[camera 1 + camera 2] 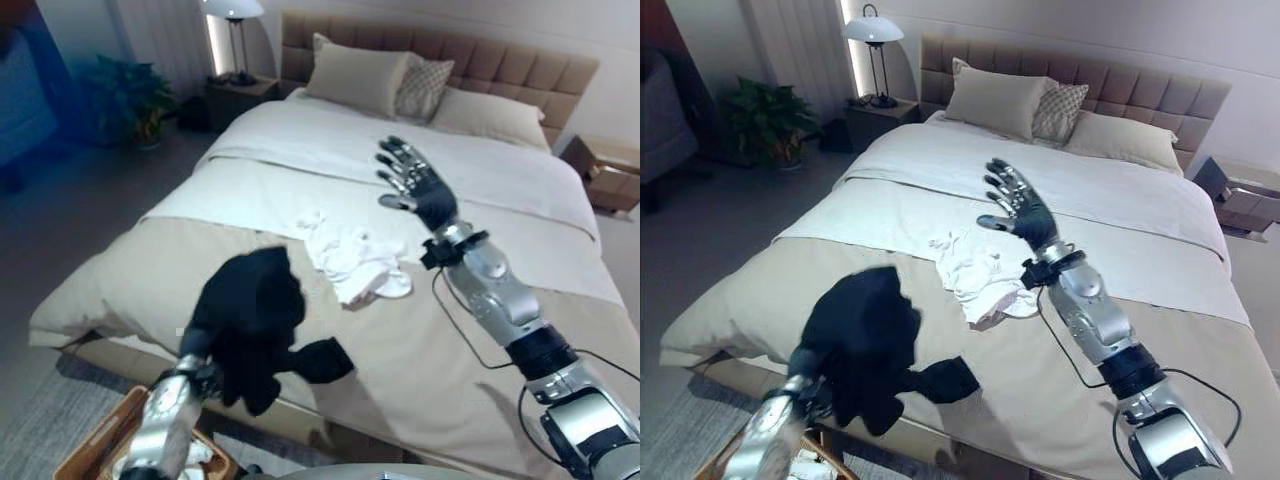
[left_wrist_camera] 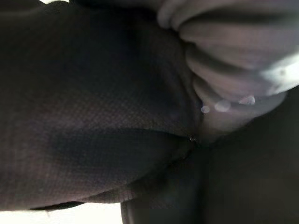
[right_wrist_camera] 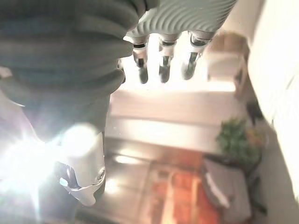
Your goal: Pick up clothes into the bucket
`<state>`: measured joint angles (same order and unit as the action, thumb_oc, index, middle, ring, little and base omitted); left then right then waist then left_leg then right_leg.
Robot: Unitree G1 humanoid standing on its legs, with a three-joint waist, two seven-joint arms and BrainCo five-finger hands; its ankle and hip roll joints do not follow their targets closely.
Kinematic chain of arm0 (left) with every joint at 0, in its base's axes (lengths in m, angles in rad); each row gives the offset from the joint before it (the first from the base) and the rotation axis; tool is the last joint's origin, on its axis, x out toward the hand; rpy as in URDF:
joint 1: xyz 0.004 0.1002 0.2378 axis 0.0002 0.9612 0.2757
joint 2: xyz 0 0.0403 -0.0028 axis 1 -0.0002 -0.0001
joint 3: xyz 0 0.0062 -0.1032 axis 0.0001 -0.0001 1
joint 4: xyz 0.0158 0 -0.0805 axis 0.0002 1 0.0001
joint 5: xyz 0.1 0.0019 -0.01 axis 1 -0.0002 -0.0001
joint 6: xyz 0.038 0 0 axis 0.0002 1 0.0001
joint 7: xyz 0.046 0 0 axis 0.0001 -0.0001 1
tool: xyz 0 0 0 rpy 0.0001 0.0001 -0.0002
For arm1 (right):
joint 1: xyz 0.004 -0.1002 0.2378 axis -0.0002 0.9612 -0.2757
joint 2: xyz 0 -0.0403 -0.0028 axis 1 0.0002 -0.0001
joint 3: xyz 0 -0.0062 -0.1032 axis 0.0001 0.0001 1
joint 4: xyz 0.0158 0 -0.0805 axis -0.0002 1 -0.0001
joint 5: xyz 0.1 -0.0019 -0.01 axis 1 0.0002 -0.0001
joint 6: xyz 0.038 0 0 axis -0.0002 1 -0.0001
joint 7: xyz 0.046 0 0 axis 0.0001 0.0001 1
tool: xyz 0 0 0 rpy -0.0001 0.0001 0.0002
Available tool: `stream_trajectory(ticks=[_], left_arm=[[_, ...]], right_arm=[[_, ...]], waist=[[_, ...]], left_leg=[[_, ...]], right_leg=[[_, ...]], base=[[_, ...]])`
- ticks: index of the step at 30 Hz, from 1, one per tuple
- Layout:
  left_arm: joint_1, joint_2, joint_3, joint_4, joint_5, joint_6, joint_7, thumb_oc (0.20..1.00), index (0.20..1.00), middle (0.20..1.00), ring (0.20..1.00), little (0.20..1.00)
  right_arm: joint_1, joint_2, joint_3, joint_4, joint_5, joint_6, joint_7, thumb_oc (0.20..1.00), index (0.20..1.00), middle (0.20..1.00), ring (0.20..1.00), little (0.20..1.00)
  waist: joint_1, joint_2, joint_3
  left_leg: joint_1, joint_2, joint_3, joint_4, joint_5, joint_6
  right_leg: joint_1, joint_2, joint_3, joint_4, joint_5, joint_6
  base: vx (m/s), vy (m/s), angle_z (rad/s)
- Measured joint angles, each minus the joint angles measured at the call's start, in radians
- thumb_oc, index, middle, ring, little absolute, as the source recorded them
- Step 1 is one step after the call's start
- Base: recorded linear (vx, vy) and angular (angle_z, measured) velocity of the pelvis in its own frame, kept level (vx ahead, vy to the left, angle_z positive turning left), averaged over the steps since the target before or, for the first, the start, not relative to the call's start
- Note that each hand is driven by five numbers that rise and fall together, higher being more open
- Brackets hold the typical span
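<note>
A black garment [image 1: 250,310] is draped over my left hand [image 2: 233,51], which is raised above the bed's near edge; part of the cloth hangs down toward the mattress. The cloth covers the hand, so its grip is hidden. A wicker basket [image 1: 105,425] with something white inside stands on the floor just below that arm. A crumpled white garment [image 1: 350,255] lies in the middle of the bed [image 1: 470,330]. My right hand [image 1: 415,185] hovers open above the bed, just right of and beyond the white garment, holding nothing.
Several pillows [image 1: 365,75] lean on the padded headboard [image 1: 480,55]. A lamp [image 1: 872,45] stands on the left nightstand, with a plant [image 1: 130,95] beside it. Another nightstand [image 1: 610,170] is at the right. Grey floor runs along the bed's left side.
</note>
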<state>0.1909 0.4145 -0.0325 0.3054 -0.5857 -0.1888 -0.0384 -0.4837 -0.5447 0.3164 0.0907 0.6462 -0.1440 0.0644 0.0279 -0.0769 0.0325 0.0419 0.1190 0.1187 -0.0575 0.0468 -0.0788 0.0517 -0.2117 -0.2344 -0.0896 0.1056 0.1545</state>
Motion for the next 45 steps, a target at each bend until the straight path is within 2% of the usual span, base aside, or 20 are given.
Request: stream_trajectory(ticks=[1, 3, 6, 8, 12, 13, 14, 16, 18, 19, 21, 22, 26, 28, 31, 36, 38, 40, 45], left_arm=[[0.008, 0.002, 0.011, 0.000, 0.015, 0.000, -0.001, 0.200, 0.200, 0.200, 0.200, 0.200], [0.011, -0.003, 0.042, 0.010, 0.028, -0.001, 0.003, 0.200, 0.200, 0.200, 0.200, 0.200], [0.009, -0.006, 0.083, 0.012, 0.046, -0.019, 0.022, 0.200, 0.200, 0.200, 0.200, 0.200], [0.008, -0.006, 0.102, 0.014, 0.063, -0.031, 0.033, 0.200, 0.200, 0.200, 0.200, 0.200], [-0.026, -0.006, 0.101, 0.033, 0.086, -0.047, 0.050, 0.200, 0.200, 0.200, 0.200, 0.200], [-0.061, -0.012, 0.100, 0.044, 0.103, -0.048, 0.063, 0.200, 0.200, 0.200, 0.200, 0.200], [-0.064, -0.013, 0.100, 0.043, 0.104, -0.052, 0.071, 0.200, 0.200, 0.200, 0.200, 0.200], [-0.106, -0.017, 0.094, 0.043, 0.143, -0.061, 0.089, 0.200, 0.200, 0.200, 0.200, 0.200], [-0.140, -0.014, 0.093, 0.039, 0.155, -0.073, 0.108, 0.200, 0.200, 0.200, 0.200, 0.200], [-0.161, -0.013, 0.092, 0.038, 0.177, -0.074, 0.113, 0.200, 0.200, 0.200, 0.200, 0.200], [-0.171, -0.012, 0.092, 0.040, 0.181, -0.073, 0.127, 0.200, 0.200, 0.200, 0.200, 0.200], [-0.176, -0.010, 0.092, 0.039, 0.182, -0.073, 0.129, 0.200, 0.200, 0.200, 0.200, 0.200], [-0.193, 0.034, 0.083, 0.039, 0.183, -0.073, 0.159, 0.200, 0.200, 0.200, 0.200, 0.200], [-0.251, 0.046, 0.081, 0.040, 0.218, -0.072, 0.192, 0.200, 0.200, 0.200, 0.200, 0.200], [-0.281, 0.046, 0.080, 0.041, 0.243, -0.073, 0.236, 0.200, 0.200, 0.200, 0.200, 0.200], [-0.346, 0.068, 0.085, 0.039, 0.271, -0.086, 0.329, 0.200, 0.200, 0.200, 0.200, 0.200], [-0.382, 0.071, 0.089, 0.042, 0.297, -0.085, 0.369, 0.200, 0.200, 0.200, 0.200, 0.200], [-0.399, 0.077, 0.087, 0.047, 0.298, -0.088, 0.393, 0.200, 0.200, 0.200, 0.200, 0.200], [-0.456, 0.150, 0.097, 0.106, 0.298, -0.105, 0.475, 0.200, 0.200, 0.200, 0.200, 0.200]], right_arm=[[0.008, -0.001, -0.010, 0.005, -0.012, -0.003, 0.000, 1.000, 1.000, 1.000, 1.000, 1.000], [0.039, 0.005, -0.035, 0.048, -0.064, -0.006, -0.006, 1.000, 1.000, 1.000, 1.000, 1.000], [0.101, 0.038, -0.067, 0.107, -0.130, -0.011, -0.011, 1.000, 1.000, 1.000, 1.000, 1.000], [0.148, 0.076, -0.092, 0.168, -0.170, -0.014, -0.021, 1.000, 1.000, 1.000, 1.000, 1.000], [0.246, 0.106, -0.142, 0.281, -0.255, -0.007, -0.050, 1.000, 1.000, 1.000, 1.000, 1.000], [0.295, 0.112, -0.169, 0.288, -0.277, -0.004, -0.062, 1.000, 1.000, 1.000, 1.000, 1.000], [0.310, 0.116, -0.168, 0.291, -0.294, -0.003, -0.068, 1.000, 1.000, 1.000, 1.000, 1.000], [0.380, 0.130, -0.189, 0.306, -0.331, -0.019, -0.073, 1.000, 1.000, 1.000, 1.000, 1.000], [0.395, 0.161, -0.187, 0.353, -0.346, -0.020, -0.072, 1.000, 1.000, 1.000, 1.000, 1.000], [0.420, 0.164, -0.187, 0.351, -0.352, -0.024, -0.067, 1.000, 1.000, 1.000, 1.000, 1.000], [0.438, 0.167, -0.186, 0.353, -0.359, -0.028, -0.065, 1.000, 1.000, 1.000, 1.000, 1.000], [0.449, 0.171, -0.186, 0.353, -0.360, -0.028, -0.063, 1.000, 1.000, 1.000, 1.000, 1.000], [0.420, 0.192, -0.183, 0.347, -0.358, -0.038, -0.060, 1.000, 1.000, 1.000, 1.000, 1.000], [0.361, 0.209, -0.175, 0.346, -0.355, -0.041, -0.063, 1.000, 1.000, 1.000, 1.000, 1.000], [0.313, 0.218, -0.131, 0.347, -0.339, -0.048, -0.068, 1.000, 1.000, 1.000, 1.000, 1.000], [0.262, 0.216, -0.105, 0.347, -0.318, -0.058, -0.089, 1.000, 1.000, 1.000, 1.000, 1.000], [0.243, 0.214, -0.104, 0.346, -0.309, -0.060, -0.101, 1.000, 1.000, 1.000, 1.000, 1.000], [0.239, 0.209, -0.084, 0.347, -0.301, -0.063, -0.113, 1.000, 1.000, 1.000, 1.000, 1.000], [0.174, 0.210, -0.038, 0.339, -0.296, -0.069, -0.126, 1.000, 1.000, 1.000, 1.000, 1.000]], waist=[[0.016, 0.001, 0.001], [0.019, 0.000, 0.007], [0.045, 0.000, 0.021], [0.046, -0.002, 0.025], [0.069, -0.001, 0.036], [0.057, 0.000, 0.055], [0.065, 0.003, 0.061], [0.067, 0.002, 0.078], [0.095, 0.010, 0.119], [0.096, 0.015, 0.137], [0.113, 0.021, 0.154], [0.116, 0.014, 0.157], [0.145, -0.005, 0.191], [0.153, -0.012, 0.257], [0.152, -0.023, 0.302], [0.155, -0.040, 0.339], [0.150, -0.044, 0.373], [0.147, -0.049, 0.377], [0.132, -0.074, 0.412]], left_leg=[[0.000, 0.000, -0.001, 0.000, 0.000, 0.000], [0.000, -0.003, -0.020, 0.001, 0.000, 0.000], [-0.004, -0.003, -0.032, 0.000, 0.001, -0.001], [-0.005, -0.005, -0.050, 0.002, 0.001, -0.003], [-0.047, -0.014, -0.101, 0.020, 0.002, -0.002], [-0.062, -0.024, -0.149, 0.045, 0.003, -0.002], [-0.075, -0.028, -0.161, 0.049, 0.003, -0.002], [-0.117, -0.044, -0.248, 0.090, 0.012, -0.012], [-0.161, -0.049, -0.317, 0.118, 0.015, -0.020], [-0.200, -0.056, -0.368, 0.134, 0.018, -0.026], [-0.246, -0.065, -0.425, 0.150, 0.006, -0.037], [-0.264, -0.068, -0.438, 0.160, 0.006, -0.036], [-0.357, -0.090, -0.473, 0.214, 0.012, -0.037], [-0.424, -0.103, -0.493, 0.261, 0.013, -0.039], [-0.446, -0.118, -0.491, 0.300, 0.008, -0.041], [-0.542, -0.127, -0.488, 0.369, -0.010, -0.044], [-0.578, -0.135, -0.491, 0.397, -0.020, -0.043], [-0.614, -0.143, -0.490, 0.431, -0.022, -0.038], [-0.700, -0.142, -0.475, 0.513, -0.048, -0.036]], right_leg=[[0.000, 0.000, -0.001, 0.000, 0.000, 0.000], [0.015, -0.002, -0.023, 0.000, -0.004, 0.003], [0.019, -0.003, -0.035, 0.000, -0.010, 0.004], [0.032, -0.003, -0.053, 0.000, -0.016, 0.005], [0.034, -0.011, -0.100, 0.024, -0.037, 0.013], [0.050, -0.018, -0.142, 0.034, -0.045, 0.010], [0.053, -0.020, -0.152, 0.042, -0.052, 0.015], [0.076, -0.024, -0.240, 0.064, -0.075, 0.018], [0.076, -0.021, -0.302, 0.104, -0.113, 0.024], [0.072, -0.022, -0.353, 0.124, -0.130, 0.022], [0.049, -0.025, -0.397, 0.181, -0.170, 0.027], [0.038, -0.039, -0.407, 0.204, -0.191, 0.022], [-0.063, -0.069, -0.424, 0.346, -0.254, 0.012], [-0.135, -0.100, -0.428, 0.443, -0.285, 0.000], [-0.165, -0.136, -0.418, 0.512, -0.308, -0.004], [-0.270, -0.145, -0.386, 0.582, -0.330, -0.024], [-0.306, -0.161, -0.376, 0.615, -0.342, -0.028], [-0.346, -0.172, -0.367, 0.639, -0.345, -0.030], [-0.437, -0.182, -0.320, 0.699, -0.347, -0.032]], base=[[0.00, 0.022, 0.15], [0.00, 0.010, 0.23], [0.00, 0.011, 0.13], [-0.01, 0.018, 0.20], [-0.04, 0.006, 0.46], [-0.07, -0.024, 0.67], [-0.12, -0.053, 1.06], [-0.11, -0.056, 1.08], [-0.14, -0.070, 1.12], [-0.06, -0.099, 1.01], [-0.03, -0.081, 0.90], [-0.06, 0.004, 0.67], [-0.13, 0.034, 0.30], [-0.09, 0.049, 0.22], [-0.07, 0.026, 0.01], [-0.08, 0.018, -0.08], [-0.07, 0.034, -0.01], [-0.09, 0.042, -0.04], [-0.05, 0.010, -0.17]])
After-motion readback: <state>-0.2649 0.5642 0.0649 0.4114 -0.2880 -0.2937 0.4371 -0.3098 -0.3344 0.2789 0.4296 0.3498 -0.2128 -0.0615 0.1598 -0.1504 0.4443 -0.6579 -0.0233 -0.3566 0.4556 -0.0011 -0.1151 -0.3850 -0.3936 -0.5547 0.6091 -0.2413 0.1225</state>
